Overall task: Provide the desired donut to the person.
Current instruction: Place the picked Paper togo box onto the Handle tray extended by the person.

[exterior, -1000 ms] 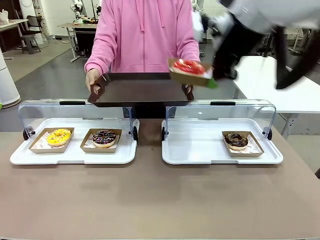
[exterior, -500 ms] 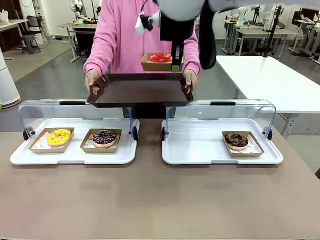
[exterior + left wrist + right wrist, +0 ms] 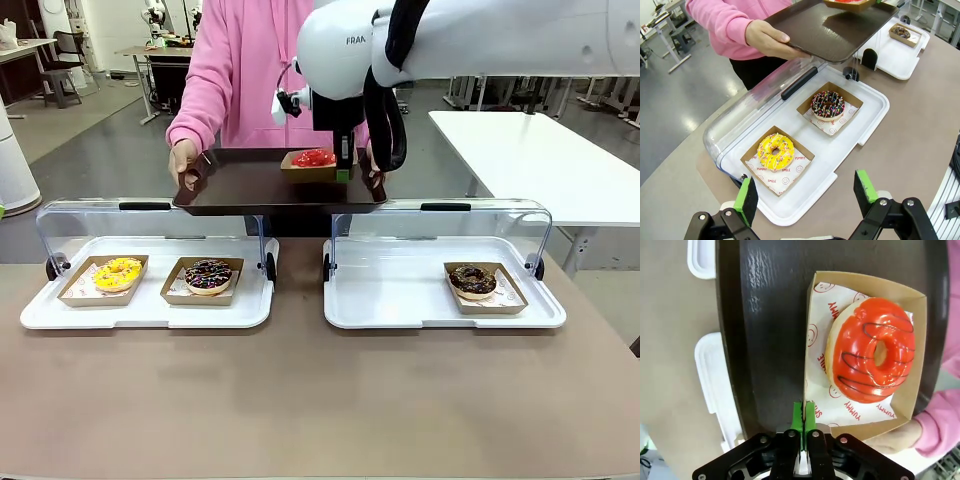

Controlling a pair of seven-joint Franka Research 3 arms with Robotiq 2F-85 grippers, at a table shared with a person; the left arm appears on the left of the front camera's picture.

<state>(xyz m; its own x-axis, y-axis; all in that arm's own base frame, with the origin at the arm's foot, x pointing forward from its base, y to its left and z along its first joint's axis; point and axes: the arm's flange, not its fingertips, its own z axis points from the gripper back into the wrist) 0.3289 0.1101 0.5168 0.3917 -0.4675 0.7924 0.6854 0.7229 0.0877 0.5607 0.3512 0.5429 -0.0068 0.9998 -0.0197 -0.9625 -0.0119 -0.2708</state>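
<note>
Beyond the bench's (image 3: 300, 400) far edge, the person (image 3: 250, 70) holds a dark serving tray (image 3: 250, 185) in both hands. Near that tray's right edge sits a cardboard carton (image 3: 860, 285) holding the red-glazed donut (image 3: 872, 350), its wall pinched in the right claw (image 3: 803, 412). The left claw (image 3: 805, 187) hangs spread apart above the bench's left display case (image 3: 860, 135).

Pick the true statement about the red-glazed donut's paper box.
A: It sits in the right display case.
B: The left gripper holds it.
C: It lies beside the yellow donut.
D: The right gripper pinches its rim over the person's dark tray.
D: in the right wrist view, the right gripper is shut on the rim of the paper box holding the red-glazed donut, over the dark tray.
</note>
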